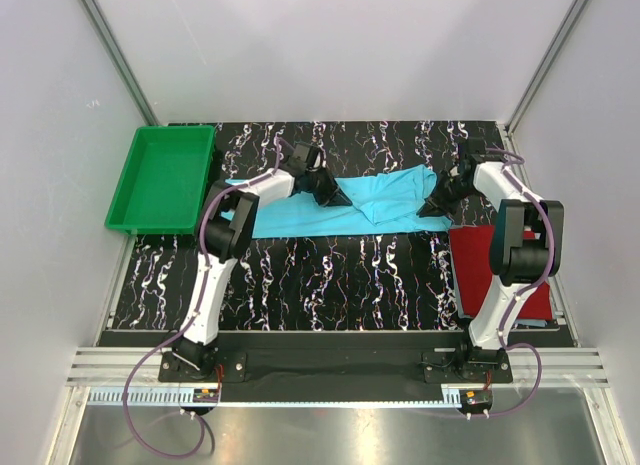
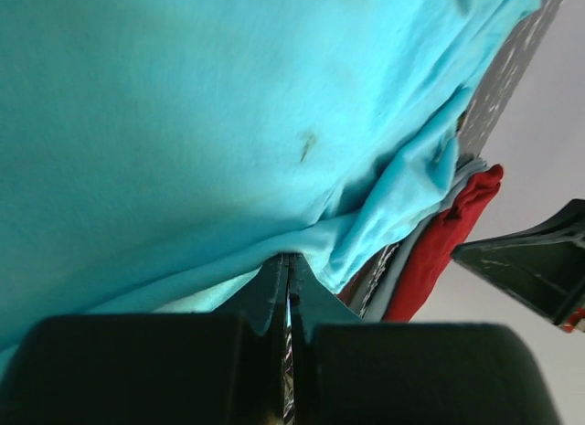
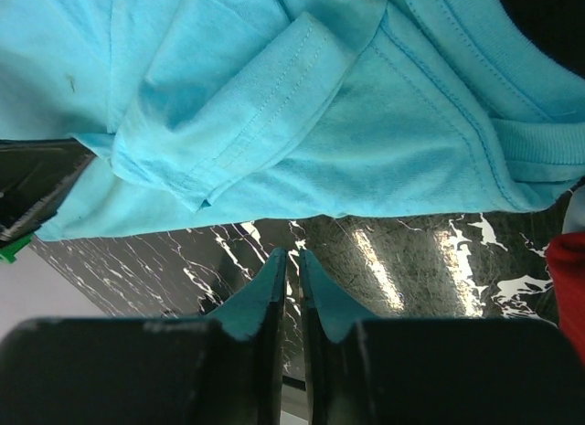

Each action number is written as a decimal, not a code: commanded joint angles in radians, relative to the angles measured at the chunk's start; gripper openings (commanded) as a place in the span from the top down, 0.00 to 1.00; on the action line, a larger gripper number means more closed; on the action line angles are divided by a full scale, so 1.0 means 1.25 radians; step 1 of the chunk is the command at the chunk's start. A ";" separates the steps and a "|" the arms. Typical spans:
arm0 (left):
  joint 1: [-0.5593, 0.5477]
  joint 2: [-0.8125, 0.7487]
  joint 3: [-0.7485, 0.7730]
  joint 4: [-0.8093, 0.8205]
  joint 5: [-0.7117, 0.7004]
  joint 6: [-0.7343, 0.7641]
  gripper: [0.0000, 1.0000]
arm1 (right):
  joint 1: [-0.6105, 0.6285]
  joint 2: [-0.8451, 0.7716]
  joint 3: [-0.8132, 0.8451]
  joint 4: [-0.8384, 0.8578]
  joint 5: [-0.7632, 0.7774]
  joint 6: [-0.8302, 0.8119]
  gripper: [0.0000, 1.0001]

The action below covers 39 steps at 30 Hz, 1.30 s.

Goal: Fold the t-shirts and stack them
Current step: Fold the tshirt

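Black marbled desk, two t-shirts on it. The turquoise t-shirt stretches left to right across the far middle, collar end by the right tool, which is closed and empty just off its edge. The left tool is clenched on its cloth. The dark red t-shirt, folded, lies near right.

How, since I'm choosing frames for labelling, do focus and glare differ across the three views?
Top external: even light, all sharp, with a bright glare strip below the arm bases. Left wrist: the turquoise t-shirt fills the frame, soft and blurred. Right wrist: its stitching is crisp; glare streaks the marbled mat.
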 commanded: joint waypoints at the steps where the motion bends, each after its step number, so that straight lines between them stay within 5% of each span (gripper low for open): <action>1: 0.007 0.013 0.041 0.027 -0.008 -0.010 0.99 | 0.015 -0.042 -0.010 0.014 -0.012 0.000 0.84; 19: 0.029 0.065 0.075 0.040 0.016 0.000 0.91 | 0.025 -0.087 -0.029 0.015 0.024 0.045 0.75; 30: 0.043 -0.187 0.026 -0.133 0.027 0.202 0.62 | 0.025 -0.096 -0.015 0.027 0.141 0.144 0.38; 32: 0.048 -0.244 0.002 -0.170 0.004 0.250 0.60 | 0.025 -0.092 0.009 0.026 0.165 0.168 0.22; 33: 0.053 -0.261 -0.009 -0.208 -0.008 0.305 0.58 | 0.043 -0.085 0.020 0.027 0.171 0.176 0.01; 39: 0.105 -0.350 -0.163 -0.287 -0.085 0.454 0.51 | 0.118 0.017 0.135 -0.030 0.280 0.257 0.00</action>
